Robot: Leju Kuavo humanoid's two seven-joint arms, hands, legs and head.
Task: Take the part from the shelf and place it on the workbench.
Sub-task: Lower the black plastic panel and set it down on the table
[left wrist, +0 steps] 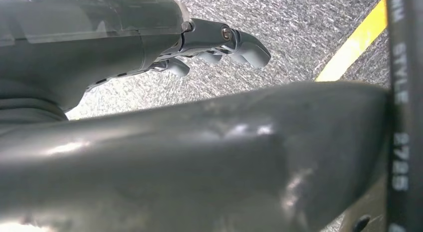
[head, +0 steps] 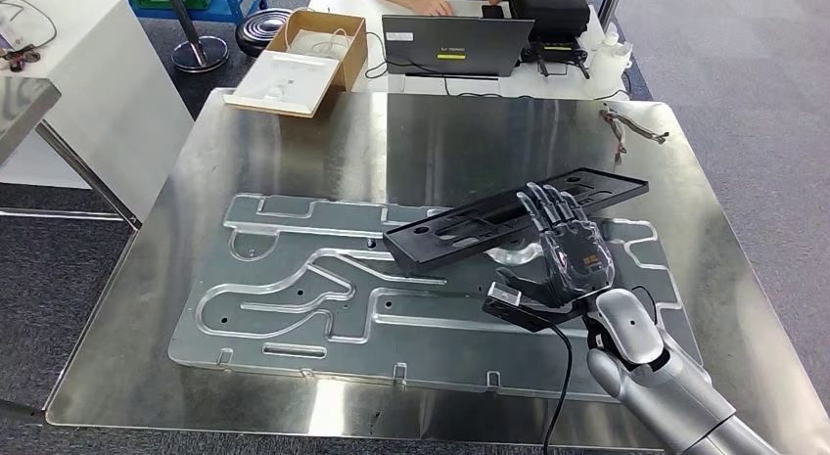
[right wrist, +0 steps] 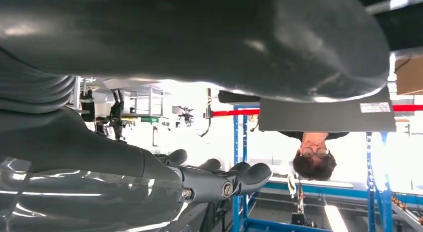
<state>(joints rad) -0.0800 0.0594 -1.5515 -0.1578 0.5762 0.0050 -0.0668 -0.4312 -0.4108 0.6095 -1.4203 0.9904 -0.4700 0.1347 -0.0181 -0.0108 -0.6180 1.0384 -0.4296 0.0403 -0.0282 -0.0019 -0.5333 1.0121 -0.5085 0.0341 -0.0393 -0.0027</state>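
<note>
Across the bench, going l→r: a steel top w/ an opaque grey panel lying flat over most of it, ridges pressed in. Over the panel's far-right part sits the part, a long black slotted tray-like frame, its right section behind the right hand. Looks like its left end rests on the panel and the right end is lifted a bit, but can't be sure of that. Right hand is upright and open, its fingers straight and pointing up, palm toward the part's near edge; the thumb sticks out to the side in plain view, so it isn't gripping. Left hand hangs over grey carpet, fingers loosely curled, holding nothing. Handling, by my read: part prob. light moulded plastic, stiff but long, so it'll lever and twist if taken at one end; smooth faces = slippery. Best hold is nr the middle of its length, fingers over a long edge or into a slot. Behind the bench: open cardboard box, laptop, a person seated.
</note>
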